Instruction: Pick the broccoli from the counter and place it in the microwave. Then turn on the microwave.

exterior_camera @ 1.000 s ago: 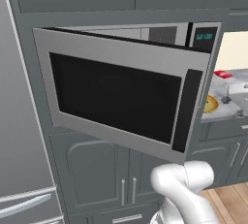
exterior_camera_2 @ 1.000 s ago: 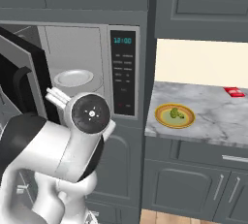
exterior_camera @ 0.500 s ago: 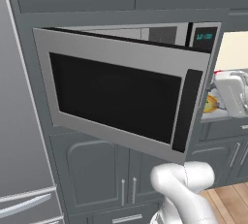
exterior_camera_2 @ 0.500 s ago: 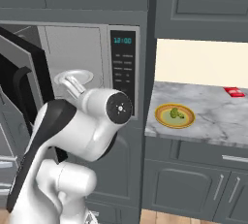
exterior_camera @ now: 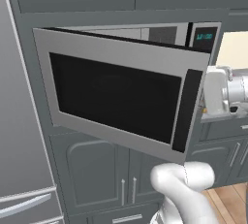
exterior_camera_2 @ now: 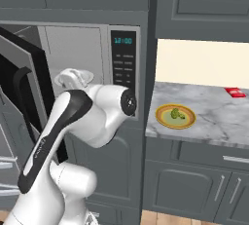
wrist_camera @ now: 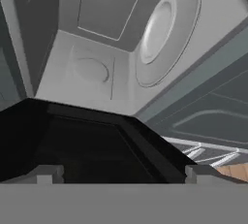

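The broccoli [exterior_camera_2: 176, 114] lies on a round yellow-orange dish [exterior_camera_2: 163, 117] on the grey marbled counter [exterior_camera_2: 219, 121], right of the microwave [exterior_camera_2: 124, 73]. The microwave door [exterior_camera: 116, 92] stands swung open to the left, its black handle [exterior_camera_2: 23, 102] facing away from the cavity. A white plate [wrist_camera: 164, 29] sits inside on the cavity floor. My gripper [wrist_camera: 123, 173] is open and holds nothing. It looks into the cavity over the dark door, and my arm's elbow [exterior_camera_2: 127, 103] stands in front of the button panel.
A grey fridge [exterior_camera: 19, 121] stands left of the microwave. Dark grey cabinet doors [exterior_camera_2: 194, 190] run below the counter, and a small red item [exterior_camera_2: 235, 92] lies at its back right. Part of my arm [exterior_camera: 223, 92] crosses beside the door's right edge.
My arm has swung to the right, its elbow moving from in front of the cavity to the button panel. The door, dish and broccoli have not moved.
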